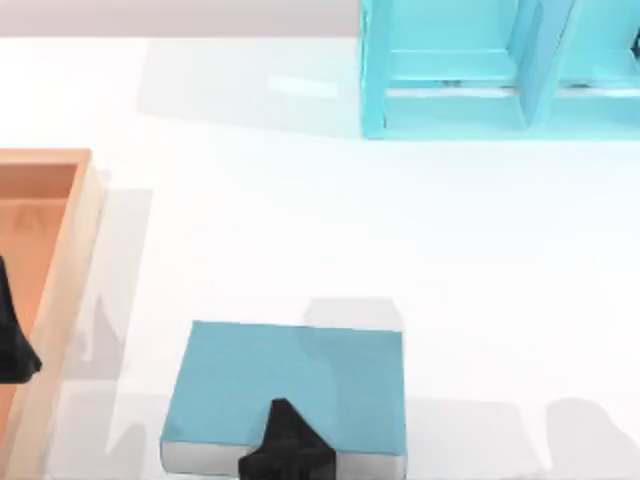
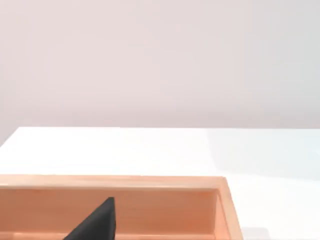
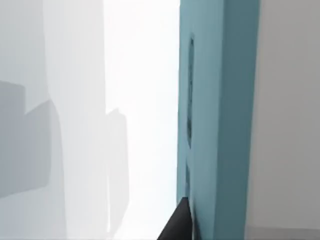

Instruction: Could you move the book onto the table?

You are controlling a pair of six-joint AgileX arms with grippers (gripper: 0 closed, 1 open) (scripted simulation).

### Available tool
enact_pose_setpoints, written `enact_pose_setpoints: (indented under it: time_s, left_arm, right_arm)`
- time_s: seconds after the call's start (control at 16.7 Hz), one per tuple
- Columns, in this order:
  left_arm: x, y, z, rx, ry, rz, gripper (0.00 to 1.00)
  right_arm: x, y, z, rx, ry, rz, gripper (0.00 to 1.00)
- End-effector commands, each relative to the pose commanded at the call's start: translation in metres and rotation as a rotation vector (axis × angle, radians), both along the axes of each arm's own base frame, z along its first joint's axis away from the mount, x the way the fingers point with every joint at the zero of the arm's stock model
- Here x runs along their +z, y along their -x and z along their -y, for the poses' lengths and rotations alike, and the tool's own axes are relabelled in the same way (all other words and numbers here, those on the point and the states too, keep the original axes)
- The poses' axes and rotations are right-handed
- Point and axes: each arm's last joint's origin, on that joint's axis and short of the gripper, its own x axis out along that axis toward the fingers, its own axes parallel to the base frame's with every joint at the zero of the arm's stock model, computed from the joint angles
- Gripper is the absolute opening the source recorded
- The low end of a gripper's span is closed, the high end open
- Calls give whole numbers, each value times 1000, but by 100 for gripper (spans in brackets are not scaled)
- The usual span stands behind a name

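Observation:
The teal-blue book (image 1: 300, 370) is held above the front middle of the white table (image 1: 300, 220), its white page edge facing the front. A shadow offset behind it suggests it is held slightly above the surface. My right gripper (image 1: 285, 455) is shut on the book's front edge. In the right wrist view the book's cover (image 3: 215, 100) runs close beside one black finger (image 3: 177, 225). My left gripper (image 1: 12, 350) sits idle over the wooden tray at the far left.
An orange-brown wooden tray (image 1: 60, 260) lines the left edge, and its rim (image 2: 125, 182) crosses the left wrist view. A cyan shelf unit (image 1: 480, 70) stands at the back right. White table surface lies between shelf and book.

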Motion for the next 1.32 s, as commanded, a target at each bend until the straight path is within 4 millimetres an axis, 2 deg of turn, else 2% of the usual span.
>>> enact_pose_setpoints:
  time_s: [0.24,1.02,1.32]
  left_arm:
    - [0,0,0,0,0,0,100]
    - [0,0,0,0,0,0,100]
    - [0,0,0,0,0,0,100]
  right_arm:
    - [-4,0,0,0,3,1,0]
    - [-4,0,0,0,3,1,98]
    - [-4,0,0,0,3,1,100]
